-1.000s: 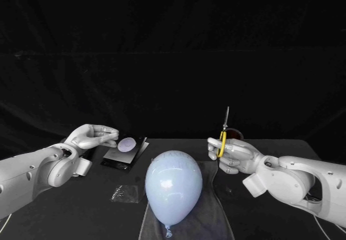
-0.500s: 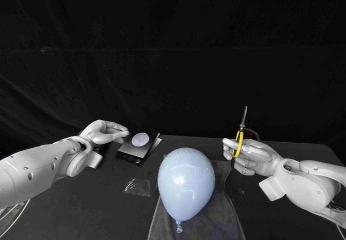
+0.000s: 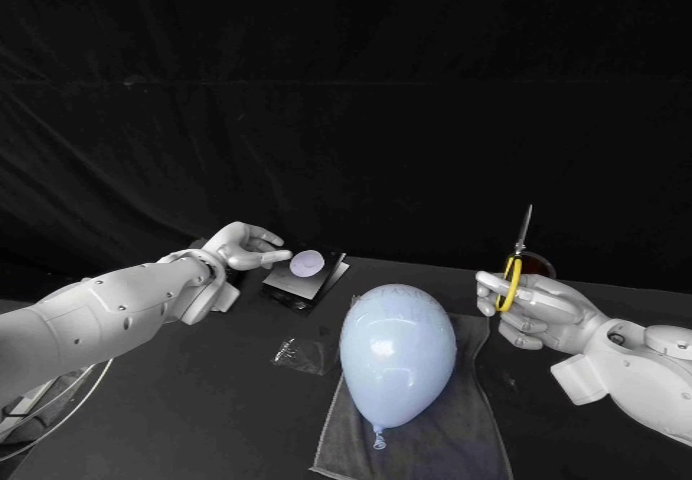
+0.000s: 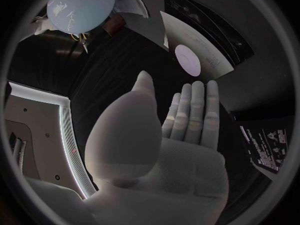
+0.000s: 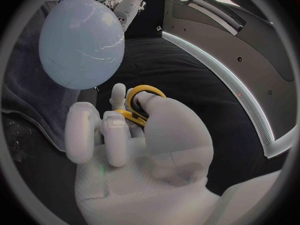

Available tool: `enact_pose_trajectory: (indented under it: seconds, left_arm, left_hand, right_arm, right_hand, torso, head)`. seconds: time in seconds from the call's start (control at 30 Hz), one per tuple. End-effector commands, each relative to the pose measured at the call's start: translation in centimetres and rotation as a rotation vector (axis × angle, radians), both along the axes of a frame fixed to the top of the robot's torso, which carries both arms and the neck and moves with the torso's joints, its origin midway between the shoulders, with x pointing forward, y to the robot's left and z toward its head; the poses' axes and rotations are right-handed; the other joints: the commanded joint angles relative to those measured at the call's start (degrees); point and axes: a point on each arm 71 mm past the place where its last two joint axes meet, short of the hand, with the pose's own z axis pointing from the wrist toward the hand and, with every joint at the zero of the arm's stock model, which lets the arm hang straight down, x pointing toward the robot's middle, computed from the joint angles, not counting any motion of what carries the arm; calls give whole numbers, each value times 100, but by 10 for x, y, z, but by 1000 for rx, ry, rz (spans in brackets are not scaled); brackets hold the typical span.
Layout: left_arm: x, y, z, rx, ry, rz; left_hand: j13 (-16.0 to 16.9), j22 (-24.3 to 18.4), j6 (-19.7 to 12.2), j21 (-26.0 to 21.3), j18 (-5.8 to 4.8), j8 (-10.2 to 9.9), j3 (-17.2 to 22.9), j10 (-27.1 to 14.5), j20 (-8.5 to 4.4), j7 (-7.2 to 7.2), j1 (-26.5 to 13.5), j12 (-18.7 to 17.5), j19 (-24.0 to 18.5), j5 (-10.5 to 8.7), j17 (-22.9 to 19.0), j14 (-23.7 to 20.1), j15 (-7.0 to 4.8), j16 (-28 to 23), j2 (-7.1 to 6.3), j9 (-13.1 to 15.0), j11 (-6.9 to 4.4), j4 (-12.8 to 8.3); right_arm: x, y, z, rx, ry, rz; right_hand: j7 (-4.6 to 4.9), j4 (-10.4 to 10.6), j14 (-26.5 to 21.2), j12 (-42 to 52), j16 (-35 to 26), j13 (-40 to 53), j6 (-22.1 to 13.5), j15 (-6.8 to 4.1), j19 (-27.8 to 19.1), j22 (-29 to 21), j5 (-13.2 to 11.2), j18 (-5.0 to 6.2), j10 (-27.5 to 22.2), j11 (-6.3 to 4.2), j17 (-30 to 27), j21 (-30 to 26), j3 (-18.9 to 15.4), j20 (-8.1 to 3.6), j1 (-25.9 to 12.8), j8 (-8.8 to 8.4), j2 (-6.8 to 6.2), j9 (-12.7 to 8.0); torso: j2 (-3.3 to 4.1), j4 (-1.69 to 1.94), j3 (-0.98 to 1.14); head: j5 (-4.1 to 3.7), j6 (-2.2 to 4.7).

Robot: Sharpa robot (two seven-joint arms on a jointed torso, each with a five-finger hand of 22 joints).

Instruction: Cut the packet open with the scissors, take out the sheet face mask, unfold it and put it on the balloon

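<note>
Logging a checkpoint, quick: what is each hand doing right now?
Left hand: open, holding nothing.
Right hand: holding the scissors.

There was one pale blue balloon (image 3: 397, 345), one pair of yellow-handled scissors (image 3: 509, 275), one dark packet (image 3: 306, 278) and one grey cloth (image 3: 483, 440), all at the one black table (image 3: 188, 400). One small scrap of clear plastic (image 3: 300, 352) was counted too, and one dark round object (image 3: 545, 264) behind the scissors. There were two white arms, each with one white hand: the left hand (image 3: 248, 246) and the right hand (image 3: 537, 310).
</note>
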Motion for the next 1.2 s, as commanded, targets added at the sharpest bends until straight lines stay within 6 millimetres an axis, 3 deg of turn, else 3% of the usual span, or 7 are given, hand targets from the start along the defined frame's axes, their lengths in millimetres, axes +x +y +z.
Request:
enact_pose_trajectory:
  seconds: [0.03, 0.1, 0.13, 0.3, 0.43, 0.8, 1.2]
  left_arm:
    - [5, -2, -3, 94, 37, 60]
    - [11, -6, -5, 142, 58, 78]
    - [14, -7, -5, 159, 62, 85]
    - [25, -17, -8, 268, 89, 114]
    - [33, -25, -10, 346, 105, 136]
    - [44, -40, -3, 436, 84, 158]
    - [49, -53, 5, 559, 163, 147]
  left_hand:
    - [108, 2, -326, -10, 37, 158, -174, -408, 44, 160, -8, 163, -161, -7, 41, -264, 89, 82, -127, 77, 92, 19]
    - [204, -54, -603, -136, 4, 394, -269, -848, 135, 276, -80, 330, -425, -10, 2, -666, 229, 16, -266, 196, 221, 23]
    - [377, -70, -819, -164, 55, 740, -287, -1098, 193, 346, -78, 700, -507, 3, -7, -805, 323, 111, -290, 356, 282, 60]
    - [502, -93, -941, -203, 26, 1121, -346, -1443, 229, 424, -133, 1039, -617, 20, -77, -975, 342, 144, -379, 493, 345, 43]
    - [519, -122, -1088, -258, -15, 1269, -517, -1721, 242, 467, -254, 1150, -724, 13, -144, -1147, 399, 116, -590, 530, 397, 45]
    - [565, -189, -1347, -384, -122, 1511, -612, -2063, 247, 506, -343, 1427, -939, 14, -275, -1494, 481, 63, -689, 572, 456, 51]
    - [635, -194, -1502, -381, -98, 1660, -669, -2258, 230, 531, -698, 1677, -930, 3, -250, -1468, 491, 288, -743, 591, 478, 59]
  right_arm:
    - [0, 1, 0, -25, -18, 11]
    - [0, 2, 0, -30, -21, 13]
    - [0, 2, 0, -32, -21, 14]
    - [0, 3, 0, -40, -24, 17]
    - [0, 3, 0, -48, -27, 17]
    - [0, 0, 0, -62, -30, 7]
    - [1, 0, 0, -74, -36, 3]
  right_hand:
    - [-6, -21, 594, 6987, 18, 1508, 49, -27, 19, 615, -16, -76, 2400, -887, 1496, 14, 15, 1, 49, -37, 20, 3]
    - [-6, -21, 594, 6987, 18, 1508, 49, -27, 19, 615, -16, -76, 2400, -887, 1496, 14, 15, 1, 49, -37, 20, 3]
    - [-6, -21, 594, 6987, 18, 1508, 49, -27, 19, 615, -16, -76, 2400, -887, 1496, 14, 15, 1, 49, -37, 20, 3]
    - [-7, -25, 589, 6987, 12, 1508, 52, -28, 15, 611, -16, -74, 2400, -888, 1475, 8, 19, 1, 56, -41, 24, 3]
    - [-8, -27, 590, 6987, 13, 1508, 53, -29, 10, 605, -16, -72, 2400, -888, 1478, 0, 22, 0, 60, -43, 28, 2]
    - [-8, -30, 589, 6987, 11, 1508, 57, -30, 4, 599, -16, -70, 2400, -889, 1473, -8, 25, -1, 65, -46, 30, 2]
    - [-9, -34, 587, 6987, 9, 1508, 60, -31, -3, 592, -16, -67, 2400, -890, 1465, -18, 27, -1, 70, -49, 31, 2]
  torso:
    - [-2, -3, -2]
    - [-3, 4, 0]
    - [-3, 1, 4]
    - [5, -1, -1]
    - [-1, -10, 7]
    - [4, -12, 10]
    - [-7, -16, 10]
  head:
    - [151, -65]
    - [197, -87]
    - [221, -93]
    - [288, -114]
    - [351, -128]
    - [377, -148]
    - [357, -182]
